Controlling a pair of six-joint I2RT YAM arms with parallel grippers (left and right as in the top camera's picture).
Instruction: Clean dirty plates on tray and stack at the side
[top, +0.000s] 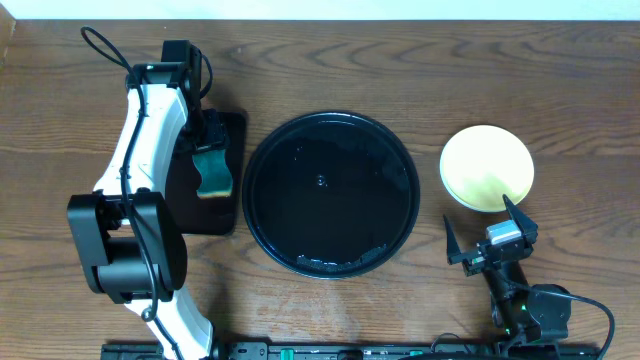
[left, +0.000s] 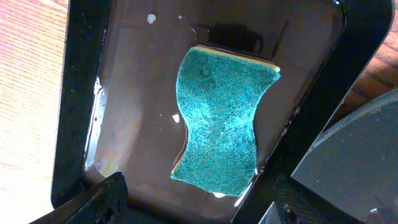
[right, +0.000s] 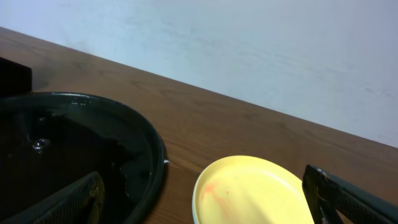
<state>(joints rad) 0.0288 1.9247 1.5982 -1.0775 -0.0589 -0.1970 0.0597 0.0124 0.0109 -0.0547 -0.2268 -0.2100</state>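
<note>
The step in hand looks like a sponge pickup. The left gripper (left: 199, 202) hangs with its jaws spread wide on either side of the green scouring sponge (left: 224, 118). The sponge lies flat in the wet rectangular black tray (left: 137, 93), just left of the round black tray (top: 330, 200). To do it well, come straight down so the fingers straddle the sponge's narrow waist, and close without scraping the tray wall. The left arm reaches forward from its base, wrist pointing down over the sponge. The round tray holds no plate. The yellow plate (top: 487, 167) sits on the table to its right, with a faint reddish smear. Whether others lie beneath it I cannot tell. The right gripper (top: 478, 215) waits near that plate, jaws fully apart and holding nothing.
</note>
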